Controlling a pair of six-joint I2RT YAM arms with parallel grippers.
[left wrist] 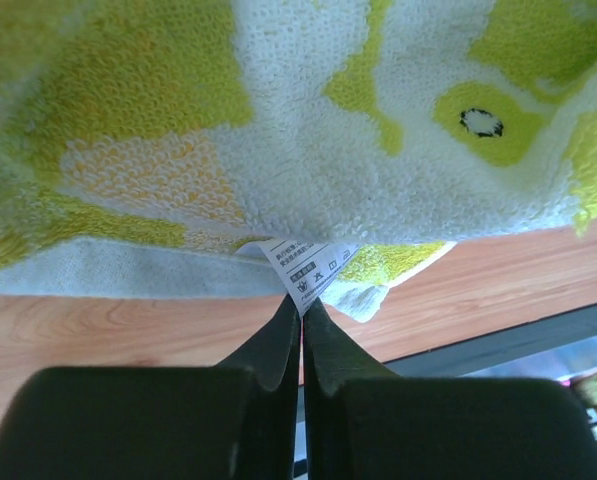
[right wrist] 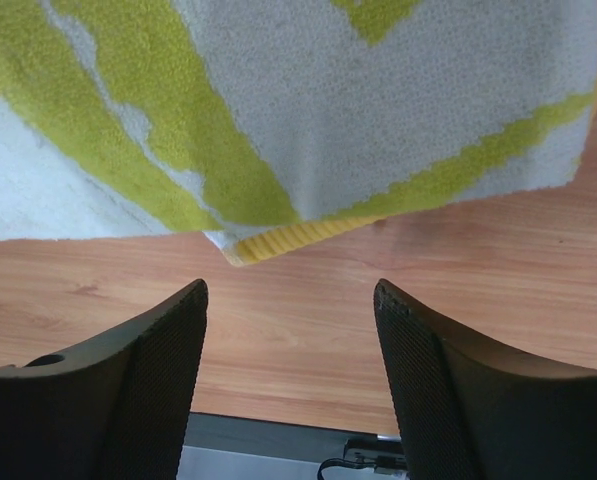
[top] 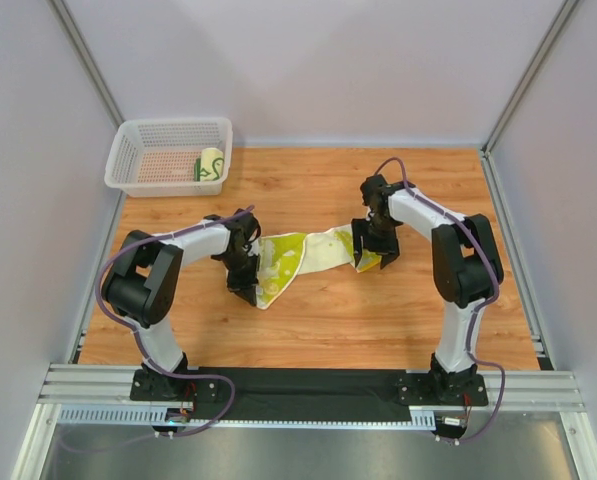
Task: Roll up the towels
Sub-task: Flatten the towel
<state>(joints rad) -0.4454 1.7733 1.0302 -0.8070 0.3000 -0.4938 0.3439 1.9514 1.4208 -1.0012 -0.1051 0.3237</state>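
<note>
1. Left gripper (top: 246, 288): nearest thing to me, on the near side of the basket (top: 128, 150) and a little right of it. The jaws are pressed together. The wrist view shows the tips pinching the white label (left wrist: 308, 268) at the towel's hem. I can't tell whether they have any cloth as well.
2. Towel (top: 298, 255): nearer than the basket and off to its right, mid-table (top: 328, 320). It is strung between the two grippers, creased and sagging, not flat. No roll started.
3. Right gripper (top: 376, 258): further right of the basket, at the towel's other end. The jaws stand wide apart and hold nothing. A yellow-edged corner hangs just ahead of the gap, with bare wood showing between the jaws.
4. Basket: far left corner. One finished roll (top: 211, 162) sits inside against its right wall.
5. Step in hand, as I read it: taking hold of both ends to spread this towel before rolling. One end is pinched, the other not yet.
6. Next move calls for the right jaws to reach onto that corner and close. Both arms then draw apart and lay the cloth flat.
7. Risk: a hold on the label alone looks thin and may slip under tension.
</note>
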